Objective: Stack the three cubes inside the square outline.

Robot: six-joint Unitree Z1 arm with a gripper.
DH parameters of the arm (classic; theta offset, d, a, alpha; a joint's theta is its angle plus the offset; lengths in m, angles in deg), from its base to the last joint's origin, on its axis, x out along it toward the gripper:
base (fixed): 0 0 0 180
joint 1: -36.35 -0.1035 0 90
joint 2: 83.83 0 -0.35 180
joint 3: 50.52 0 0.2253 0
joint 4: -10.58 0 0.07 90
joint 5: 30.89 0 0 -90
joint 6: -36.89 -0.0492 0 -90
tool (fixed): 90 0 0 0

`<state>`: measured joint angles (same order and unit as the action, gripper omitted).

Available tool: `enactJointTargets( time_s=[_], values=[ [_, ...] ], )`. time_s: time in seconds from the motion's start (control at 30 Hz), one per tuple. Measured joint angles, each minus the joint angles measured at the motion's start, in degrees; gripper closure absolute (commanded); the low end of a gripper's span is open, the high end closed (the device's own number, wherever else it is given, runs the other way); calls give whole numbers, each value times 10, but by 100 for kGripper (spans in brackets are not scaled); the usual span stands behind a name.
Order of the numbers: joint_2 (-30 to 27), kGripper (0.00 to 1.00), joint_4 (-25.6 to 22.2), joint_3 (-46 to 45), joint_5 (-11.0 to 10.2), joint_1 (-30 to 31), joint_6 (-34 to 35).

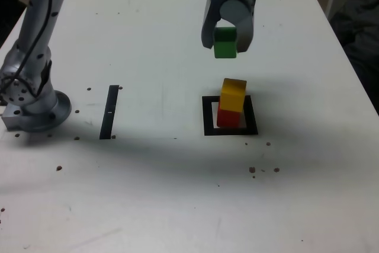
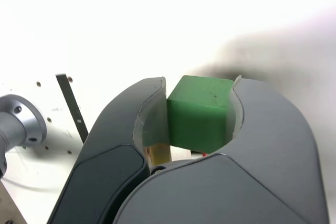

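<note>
One green cube (image 1: 225, 43) is pinched in my pincer (image 1: 226, 38); below me, the yellow cube (image 1: 233, 94) tops the red (image 1: 228, 118).

Green cube (image 1: 225, 43) in raised claw (image 1: 225, 41)

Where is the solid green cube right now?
In the exterior view, the solid green cube is in the grey tool, right of centre, above the yellow cube that sits on the red cube.

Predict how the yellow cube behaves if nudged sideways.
Probably slides or topples off as one rigid piece: the yellow cube looks hard-edged and sits loose on the red cube. Unlikely to roll, given its flat faces.
</note>
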<state>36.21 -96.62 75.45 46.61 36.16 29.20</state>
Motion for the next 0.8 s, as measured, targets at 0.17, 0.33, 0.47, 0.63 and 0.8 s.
enactJointTargets(
  time_s=[0.17, 0.33, 0.47, 0.63, 0.8],
  values=[
    [-2, 76, -4, 11, 28, 16, 6],
    [-3, 76, -4, 16, 46, 35, 18],
    [-5, 77, -5, 21, 51, 48, 24],
    [-6, 77, -5, 22, 54, 61, 32],
    [-6, 77, -5, 21, 59, 69, 37]
  ],
)
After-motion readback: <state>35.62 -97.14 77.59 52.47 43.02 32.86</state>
